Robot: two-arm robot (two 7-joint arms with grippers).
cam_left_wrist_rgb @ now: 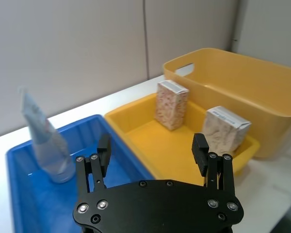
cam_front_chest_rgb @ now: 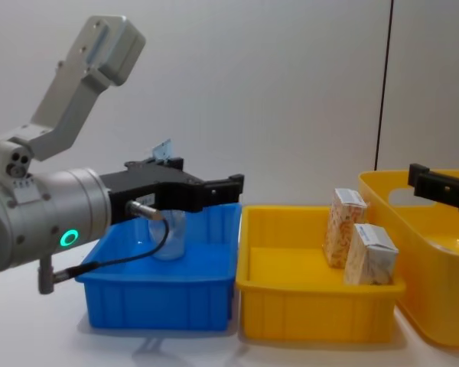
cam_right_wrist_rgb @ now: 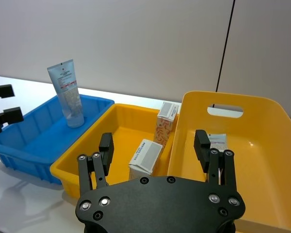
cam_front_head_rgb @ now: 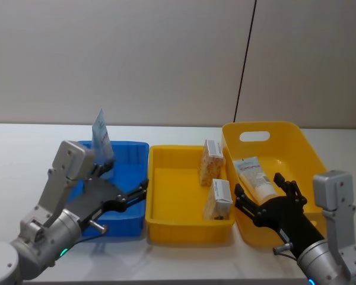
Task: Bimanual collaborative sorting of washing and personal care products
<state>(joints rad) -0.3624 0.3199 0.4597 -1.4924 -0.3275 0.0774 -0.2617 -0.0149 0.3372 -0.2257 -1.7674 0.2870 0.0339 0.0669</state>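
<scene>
blue plastic bin [cam_front_head_rgb: 130,148]: pale blue-and-white squeeze tube [cam_front_head_rgb: 101,139] upright | shallow yellow tray [cam_front_head_rgb: 172,231]: two orange-speckled cartons [cam_front_head_rgb: 212,161] | deep yellow handled tub [cam_front_head_rgb: 296,142]: second tube [cam_front_head_rgb: 255,175] lying | left gripper [cam_left_wrist_rgb: 152,145] by bin, right gripper [cam_right_wrist_rgb: 153,141] by tub: jaws spread, empty

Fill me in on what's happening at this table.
The robot is sorting care products into bins. An upright tube stands in the blue bin. Two cartons stand in the shallow yellow tray, and a second tube lies in the tall yellow bin. The left gripper hovers open above the blue bin, holding nothing. The right gripper is open at the tall yellow bin's front edge, near the second tube, also empty.
</scene>
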